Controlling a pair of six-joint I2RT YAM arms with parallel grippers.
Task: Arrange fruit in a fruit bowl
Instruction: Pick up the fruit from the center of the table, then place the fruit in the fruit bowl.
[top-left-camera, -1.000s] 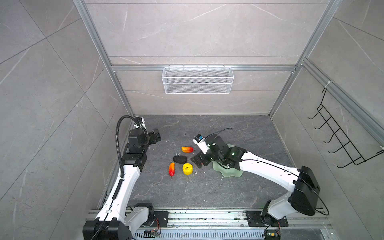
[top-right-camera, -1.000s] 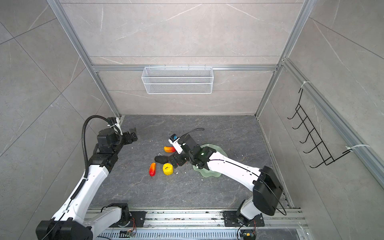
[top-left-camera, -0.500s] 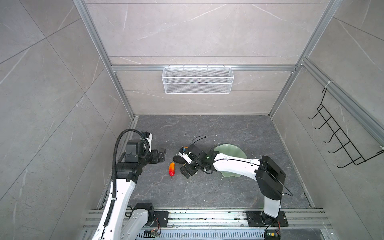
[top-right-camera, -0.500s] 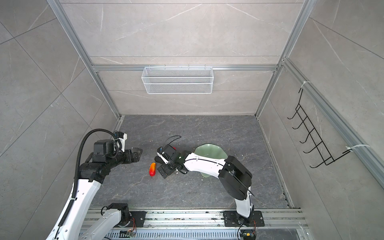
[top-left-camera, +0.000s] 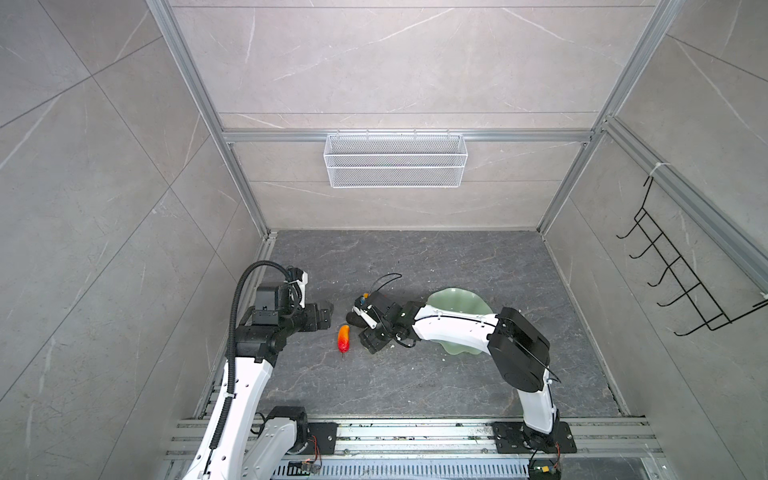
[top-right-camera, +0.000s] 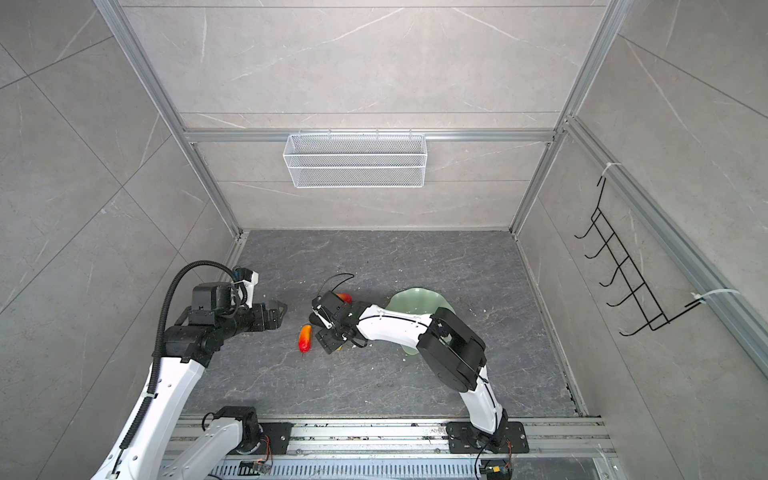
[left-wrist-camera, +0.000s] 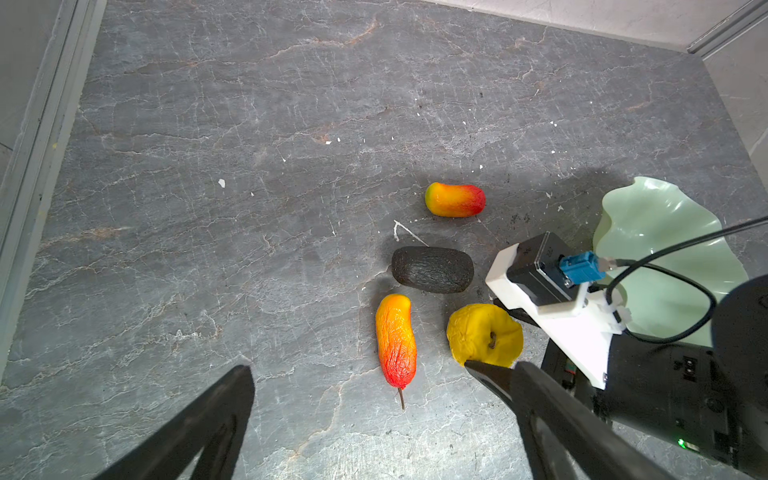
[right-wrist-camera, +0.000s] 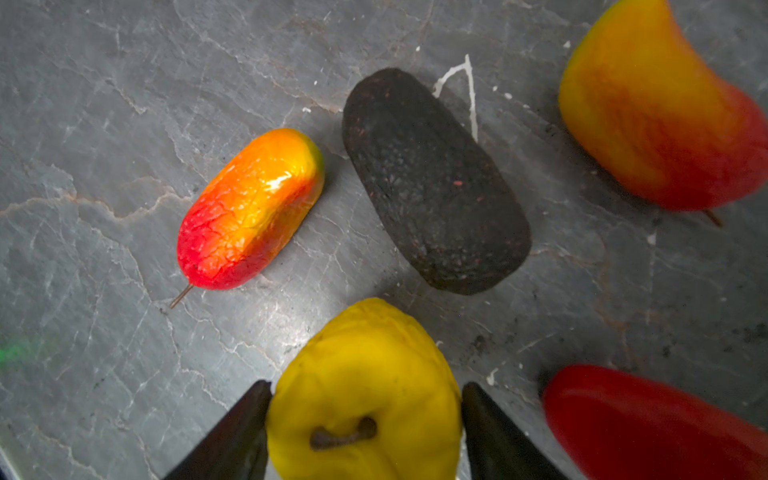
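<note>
My right gripper (right-wrist-camera: 365, 386) is down at the floor with one finger against each side of the yellow round fruit (right-wrist-camera: 365, 399), which also shows in the left wrist view (left-wrist-camera: 484, 334). Around it lie the dark rough oval (left-wrist-camera: 432, 270), an elongated red-orange fruit (top-left-camera: 343, 337) and a second one (left-wrist-camera: 455, 200). A glossy red fruit (right-wrist-camera: 644, 424) lies close by, partly cut off. The mint-green fruit bowl (top-left-camera: 457, 299) stands to the right, behind my right arm; its visible part holds nothing. My left gripper (left-wrist-camera: 356, 365) hangs open above the floor, left of the fruits.
A white wire mesh basket (top-left-camera: 395, 166) hangs on the back wall. A black hook rack (top-left-camera: 681, 282) is fixed to the right wall. Metal frame rails (top-left-camera: 374, 432) run along the front edge of the dark stone floor.
My right arm swung left off the bowl, came down over the yellow fruit, and its jaws narrowed onto it. My left arm moved forward and lower toward the fruits.
</note>
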